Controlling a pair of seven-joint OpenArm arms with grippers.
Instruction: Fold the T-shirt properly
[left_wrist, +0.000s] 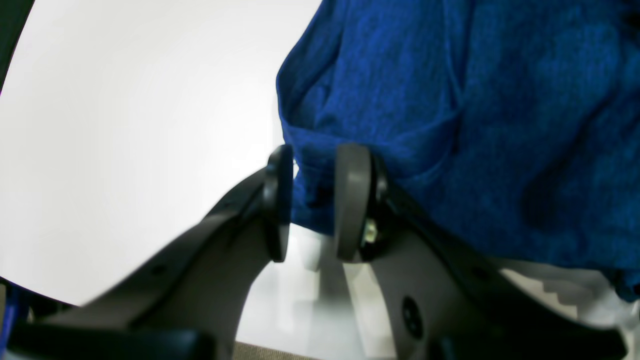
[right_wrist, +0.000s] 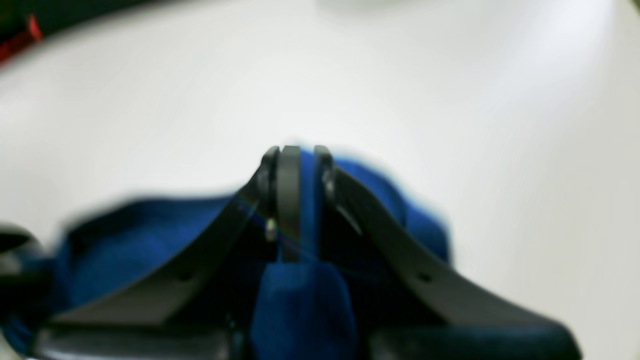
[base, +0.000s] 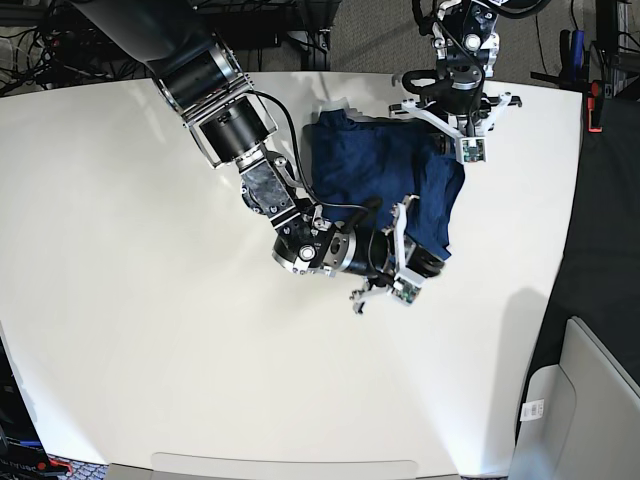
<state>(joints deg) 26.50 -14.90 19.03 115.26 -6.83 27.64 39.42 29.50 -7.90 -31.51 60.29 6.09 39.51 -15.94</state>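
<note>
White table (base: 120, 300), unmarked blue T-shirt (base: 375, 165).

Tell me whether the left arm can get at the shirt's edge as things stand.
Probably yes. In the left wrist view the left gripper is part open above the shirt's edge, with nothing else in the way. The fingers are not pinching the cloth.
</note>
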